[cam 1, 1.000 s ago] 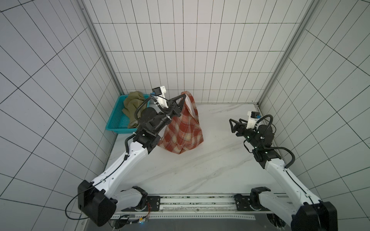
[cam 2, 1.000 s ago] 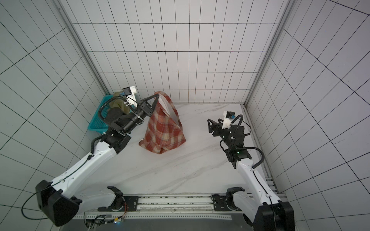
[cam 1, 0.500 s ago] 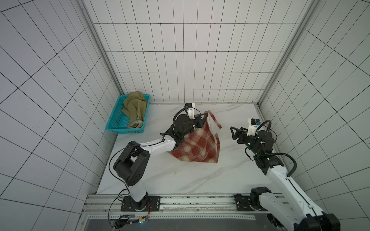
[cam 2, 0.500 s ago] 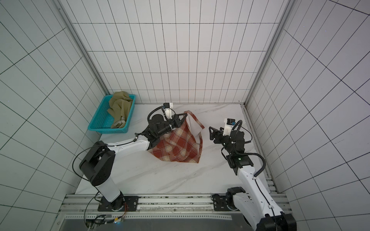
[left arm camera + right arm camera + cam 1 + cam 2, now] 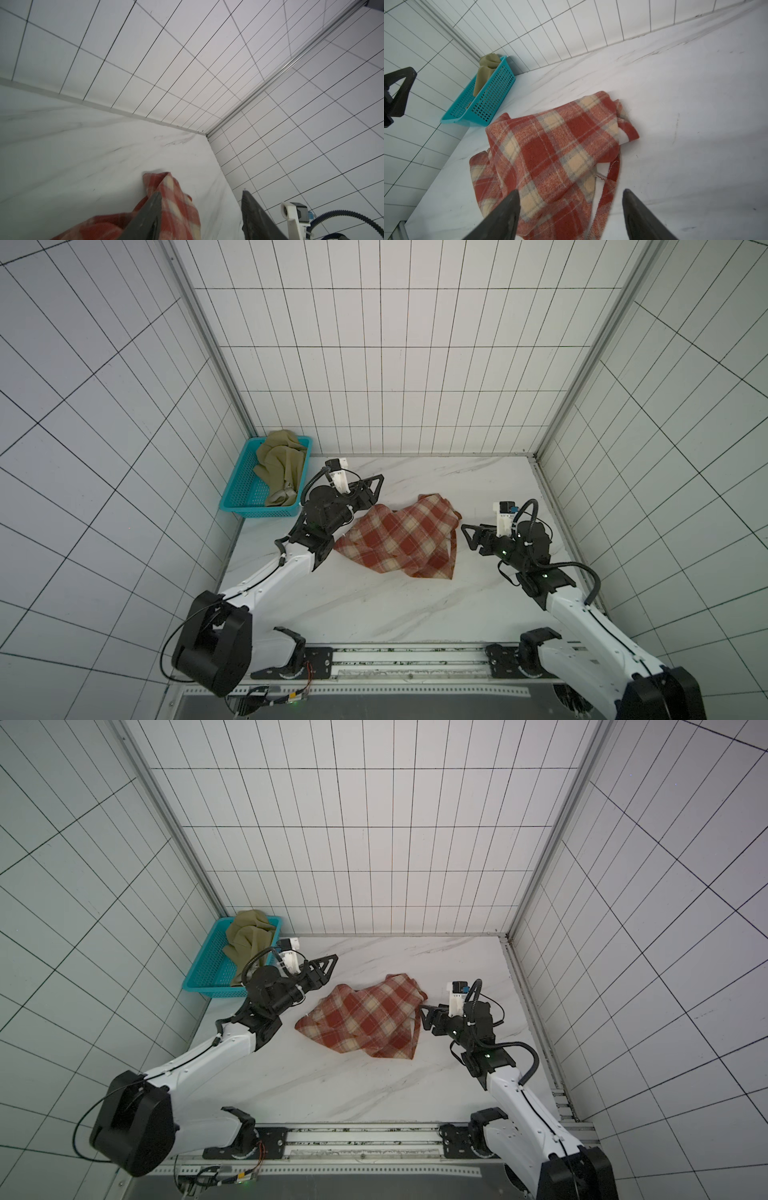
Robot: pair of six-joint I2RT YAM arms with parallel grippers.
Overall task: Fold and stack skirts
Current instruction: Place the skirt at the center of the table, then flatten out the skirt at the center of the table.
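Observation:
The red-rust and cream plaid skirt (image 5: 403, 537) (image 5: 365, 1017) lies crumpled in a heap on the white marble table, a strip of pale lining showing at its right edge (image 5: 554, 149). The olive-khaki skirt (image 5: 280, 466) (image 5: 249, 936) is bunched in the teal basket. My left gripper (image 5: 374, 485) (image 5: 200, 195) hovers open just off the plaid skirt's far left corner, with nothing between its fingers. My right gripper (image 5: 469, 533) (image 5: 571, 193) stands open at the skirt's right edge, fingers apart over the cloth's hem and touching nothing.
The teal perforated basket (image 5: 241, 497) (image 5: 488, 99) sits in the table's far left corner against the tiled walls. Tiled walls close the table in on three sides. Bare marble (image 5: 374, 605) stretches in front of the heap up to the rail at the near edge.
My left gripper has opened and let go of the plaid skirt, which has dropped from hanging into a heap on the table. The left arm has drawn back towards the basket. The right arm has come down and moved a little sideways.

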